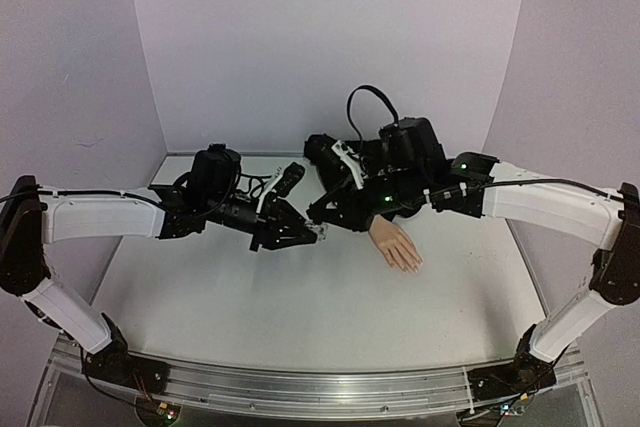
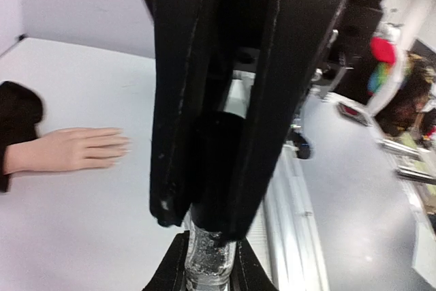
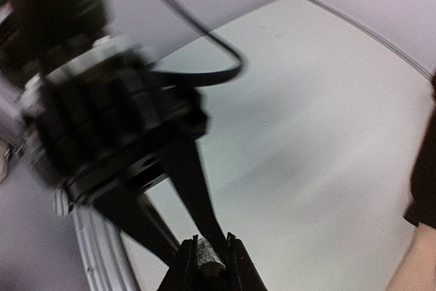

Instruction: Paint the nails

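pale glossy nails tip a peach plastic mannequin hand lying flat on the white table, right of centre. just left of it the arms meet: left gripper is clamped on a small clear glass bottle, right gripper pinches its dark cap. the black sleeve sits at the hand's far end
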Robot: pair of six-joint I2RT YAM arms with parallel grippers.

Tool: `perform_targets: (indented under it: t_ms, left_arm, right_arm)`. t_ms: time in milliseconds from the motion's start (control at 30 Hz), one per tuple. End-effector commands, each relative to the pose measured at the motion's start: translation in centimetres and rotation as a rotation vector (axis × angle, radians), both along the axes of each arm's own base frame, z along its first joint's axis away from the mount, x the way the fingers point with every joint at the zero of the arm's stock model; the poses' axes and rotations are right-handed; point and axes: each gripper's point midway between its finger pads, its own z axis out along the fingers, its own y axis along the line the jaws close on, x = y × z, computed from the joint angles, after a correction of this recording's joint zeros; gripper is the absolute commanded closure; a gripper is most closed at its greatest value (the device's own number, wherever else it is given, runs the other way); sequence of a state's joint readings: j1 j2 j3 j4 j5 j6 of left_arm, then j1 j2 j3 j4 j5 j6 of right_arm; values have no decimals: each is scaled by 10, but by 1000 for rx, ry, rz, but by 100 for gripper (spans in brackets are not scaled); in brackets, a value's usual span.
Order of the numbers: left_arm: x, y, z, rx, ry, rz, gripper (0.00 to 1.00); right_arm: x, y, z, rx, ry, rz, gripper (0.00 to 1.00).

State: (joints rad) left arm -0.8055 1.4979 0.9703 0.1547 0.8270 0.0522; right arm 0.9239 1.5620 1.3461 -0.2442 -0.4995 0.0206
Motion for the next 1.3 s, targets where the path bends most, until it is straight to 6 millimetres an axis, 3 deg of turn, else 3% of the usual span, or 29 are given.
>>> perform_targets:
  t_ms: [0,133,167,233,333,367,433,567,700,800,967,1267]
  left_arm:
    - [-57,26,85,-229,5,-409,100]
    - [-33,17,79,-193,-59,-252,100]
    - [-22,15,77,-177,-76,-181,100]
    - [9,11,71,-143,-120,3,100]
    - [58,16,59,-84,-178,291,100]
    - [72,20,56,-68,-191,368,100]
    - [91,25,51,-42,-203,483,100]
    - [110,29,46,-23,-220,612,100]
    - [113,18,42,11,-278,679,100]
    - [112,6,41,31,-314,702,100]
    - [114,-4,40,43,-326,721,100]
    - [109,-7,44,3,-309,702,100]
  right_arm:
    - [-76,4,5,81,57,429,100]
    - [-43,0,1,37,-21,216,94]
    - [-29,-4,2,27,-50,130,87]
    - [-2,-16,12,23,-86,-67,61]
    - [45,-47,22,-4,-135,-410,30]
    - [55,-58,25,-12,-153,-492,18]
    - [66,-73,31,-15,-172,-598,2]
    - [74,-80,39,11,-139,-686,2]
    - [74,-57,52,105,22,-680,3]
    - [78,-34,50,118,103,-659,14]
    - [83,-15,45,103,114,-645,25]
    - [84,0,30,75,135,-617,67]
